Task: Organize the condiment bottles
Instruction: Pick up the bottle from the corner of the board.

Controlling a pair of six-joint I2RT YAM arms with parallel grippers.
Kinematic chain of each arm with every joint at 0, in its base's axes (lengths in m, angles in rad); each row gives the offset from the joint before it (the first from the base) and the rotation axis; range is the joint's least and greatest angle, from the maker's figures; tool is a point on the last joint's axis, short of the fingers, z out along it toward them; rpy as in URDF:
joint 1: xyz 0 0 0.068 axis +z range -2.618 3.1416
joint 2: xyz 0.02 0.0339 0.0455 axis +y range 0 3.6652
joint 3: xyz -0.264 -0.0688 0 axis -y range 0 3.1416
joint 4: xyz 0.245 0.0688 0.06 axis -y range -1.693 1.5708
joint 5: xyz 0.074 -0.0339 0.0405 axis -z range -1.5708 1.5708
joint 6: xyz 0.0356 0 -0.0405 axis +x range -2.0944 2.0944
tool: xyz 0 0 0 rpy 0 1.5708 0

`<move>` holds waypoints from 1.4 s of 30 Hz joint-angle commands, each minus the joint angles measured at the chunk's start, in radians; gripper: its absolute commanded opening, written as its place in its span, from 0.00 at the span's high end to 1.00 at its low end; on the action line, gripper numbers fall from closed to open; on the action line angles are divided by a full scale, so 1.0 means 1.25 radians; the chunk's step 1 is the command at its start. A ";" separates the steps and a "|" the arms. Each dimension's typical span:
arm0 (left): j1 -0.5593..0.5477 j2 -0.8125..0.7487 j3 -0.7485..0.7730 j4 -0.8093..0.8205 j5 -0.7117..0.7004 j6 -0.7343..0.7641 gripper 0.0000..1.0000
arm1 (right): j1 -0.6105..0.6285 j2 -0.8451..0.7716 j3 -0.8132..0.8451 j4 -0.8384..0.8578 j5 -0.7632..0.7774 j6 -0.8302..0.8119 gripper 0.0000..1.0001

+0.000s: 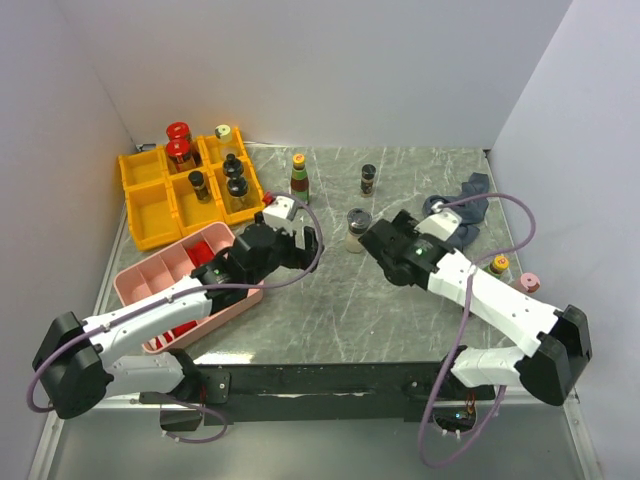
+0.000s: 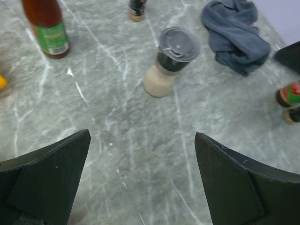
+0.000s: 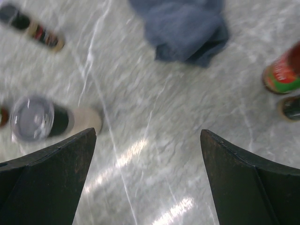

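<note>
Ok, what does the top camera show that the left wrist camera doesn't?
Only the top view shows the bottles standing in the yellow bins, and the pink tray. Only the left wrist view shows the inner faces of the left tool's fingers, wide apart with just tabletop between them. Both show the pale shaker with its clear lid, the red sauce bottle with a green label, and the blue-grey cloth.
</note>
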 commanded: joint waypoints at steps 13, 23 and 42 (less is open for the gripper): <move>-0.023 -0.138 -0.167 0.229 -0.082 0.028 0.01 | -0.303 -0.061 0.072 -0.309 0.213 0.258 0.04; -0.026 -0.180 -0.225 0.289 -0.138 0.039 0.01 | -0.453 -0.111 0.060 -0.292 0.273 0.201 0.06; -0.028 -0.125 -0.242 0.337 -0.187 0.061 0.01 | -0.482 -0.082 -0.040 -0.122 0.258 0.106 0.09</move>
